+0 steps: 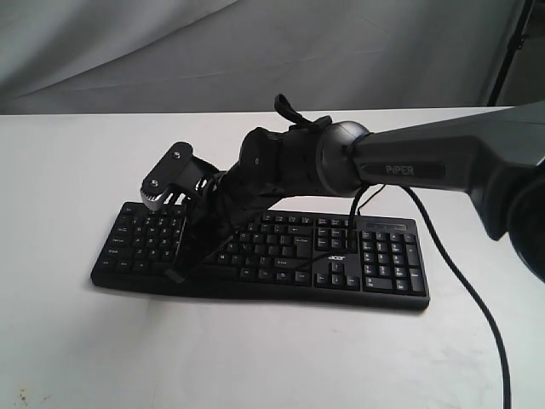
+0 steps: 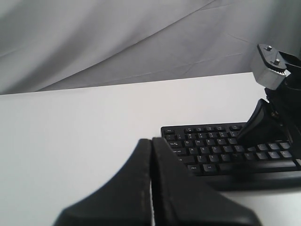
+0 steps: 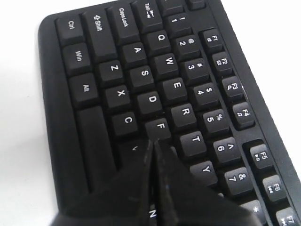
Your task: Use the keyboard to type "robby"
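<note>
The right pincer (image 3: 154,149) is clenched, its two black tips pressed into one narrow wedge. It points down at the left half of the keyboard (image 1: 281,256), with the tip at the near edge of the F key (image 3: 160,127); whether it is touching the cap or just above it cannot be told. The R key (image 3: 185,113) lies one row further on, just beside. The left pincer (image 2: 151,141) is clenched as well and hangs over bare bench (image 1: 85,341), apart from the keyboard's end and pressing nothing. The keyboard lies flat in the middle of the white bench, long side toward the exterior camera and number pad to the right, with a thin black cable (image 1: 460,281) trailing off the back edge. It looks like a stiff, fairly light plastic board that would not flex under a poke but could skate on the smooth bench if pushed sideways. There is likely no need to take hold of it at all: the place to meet it is the centre of a single cap, with the closed tip coming straight down. The caps are small, close-set and probably sprung with short travel, so a light press should do. An off-centre or slanted touch risks catching a neighbouring key or nudging the whole board.
</note>
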Controlling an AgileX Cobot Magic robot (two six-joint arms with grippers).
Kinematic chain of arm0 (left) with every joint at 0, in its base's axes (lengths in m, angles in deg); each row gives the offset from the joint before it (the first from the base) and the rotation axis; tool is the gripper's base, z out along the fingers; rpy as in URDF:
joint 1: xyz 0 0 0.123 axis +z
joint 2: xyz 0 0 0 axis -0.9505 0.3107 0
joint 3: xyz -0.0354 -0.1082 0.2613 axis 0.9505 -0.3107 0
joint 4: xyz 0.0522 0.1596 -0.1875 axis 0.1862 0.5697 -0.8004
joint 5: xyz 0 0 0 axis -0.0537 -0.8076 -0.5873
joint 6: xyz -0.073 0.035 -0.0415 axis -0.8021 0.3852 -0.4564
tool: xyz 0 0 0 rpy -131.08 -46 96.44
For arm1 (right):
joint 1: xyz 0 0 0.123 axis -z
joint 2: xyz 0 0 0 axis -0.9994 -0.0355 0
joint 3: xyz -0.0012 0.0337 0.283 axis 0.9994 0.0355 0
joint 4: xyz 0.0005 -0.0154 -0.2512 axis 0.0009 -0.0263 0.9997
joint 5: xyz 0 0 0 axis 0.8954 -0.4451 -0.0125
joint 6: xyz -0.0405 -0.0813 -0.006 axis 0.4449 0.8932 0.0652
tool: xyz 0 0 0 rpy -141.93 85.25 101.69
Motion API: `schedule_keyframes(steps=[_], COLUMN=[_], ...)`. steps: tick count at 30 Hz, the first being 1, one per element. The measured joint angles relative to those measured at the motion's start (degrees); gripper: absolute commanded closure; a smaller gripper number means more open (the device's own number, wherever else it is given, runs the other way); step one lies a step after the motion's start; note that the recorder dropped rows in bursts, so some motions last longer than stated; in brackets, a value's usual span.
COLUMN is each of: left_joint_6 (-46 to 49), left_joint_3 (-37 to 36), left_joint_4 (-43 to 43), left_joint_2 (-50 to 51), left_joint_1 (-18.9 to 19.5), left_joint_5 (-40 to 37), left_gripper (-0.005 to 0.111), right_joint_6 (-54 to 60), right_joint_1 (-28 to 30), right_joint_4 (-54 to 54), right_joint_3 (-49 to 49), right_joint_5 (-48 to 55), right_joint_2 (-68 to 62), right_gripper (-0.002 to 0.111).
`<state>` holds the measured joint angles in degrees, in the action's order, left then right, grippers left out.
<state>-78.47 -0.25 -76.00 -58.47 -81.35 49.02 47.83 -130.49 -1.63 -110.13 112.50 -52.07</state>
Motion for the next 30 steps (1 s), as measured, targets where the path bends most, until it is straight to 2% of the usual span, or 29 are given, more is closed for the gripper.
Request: schedule_keyframes(steps=[30], left_joint_6=[0.00], left_joint_3=[0.00], left_joint_4=[0.00], left_joint_2=[0.00], left_joint_1=[0.00], left_joint_5=[0.00], left_gripper=[0.107], right_joint_6=[-0.05], right_joint_1=[0.00], right_joint_4=[0.10], right_joint_3=[-0.03], right_joint_5=[-0.07], right_joint_2=[0.36], right_gripper=[0.108])
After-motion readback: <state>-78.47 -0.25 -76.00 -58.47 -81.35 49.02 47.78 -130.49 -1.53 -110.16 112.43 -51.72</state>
